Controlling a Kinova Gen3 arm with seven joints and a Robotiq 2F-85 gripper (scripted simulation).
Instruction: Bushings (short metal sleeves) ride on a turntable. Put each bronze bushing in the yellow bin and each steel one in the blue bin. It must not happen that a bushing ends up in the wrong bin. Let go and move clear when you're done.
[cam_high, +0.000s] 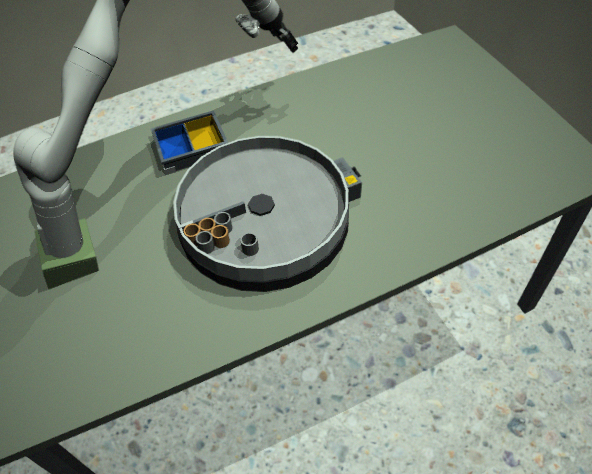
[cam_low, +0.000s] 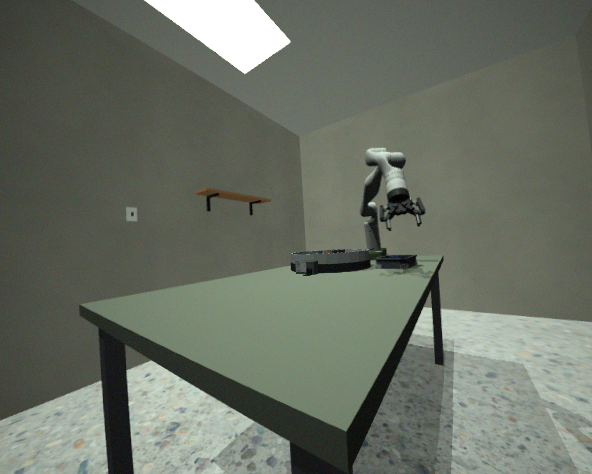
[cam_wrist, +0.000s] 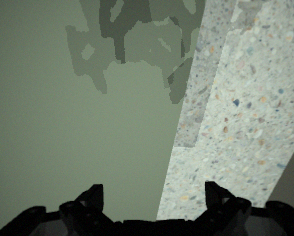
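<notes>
A round grey turntable (cam_high: 334, 165) (cam_low: 330, 258) stands on the green table (cam_high: 425, 125) (cam_low: 275, 310) (cam_wrist: 60, 140). On its left part, bushings cluster against a short dark bar (cam_high: 234, 209): three bronze bushings (cam_high: 191, 230) (cam_high: 206, 223) (cam_high: 220, 235) and two steel ones (cam_high: 222, 219) (cam_high: 204, 241). A third steel bushing (cam_high: 249, 243) stands alone just to their right. The blue bin (cam_high: 172, 141) and the yellow bin (cam_high: 202, 132) sit side by side in one tray (cam_low: 396, 260) behind the turntable, both empty. My gripper (cam_high: 272, 31) (cam_low: 403, 224) (cam_wrist: 153, 194) is open and empty, high above the table's far edge beyond the bins.
A black octagonal hub (cam_high: 261, 204) sits at the turntable's centre. A small grey box with a yellow button (cam_high: 351, 179) (cam_low: 306, 267) is fixed to the turntable's right side. The arm's base stands on a green block (cam_high: 67, 262) at the left. The wrist view shows speckled floor (cam_wrist: 240, 110) past the table's edge.
</notes>
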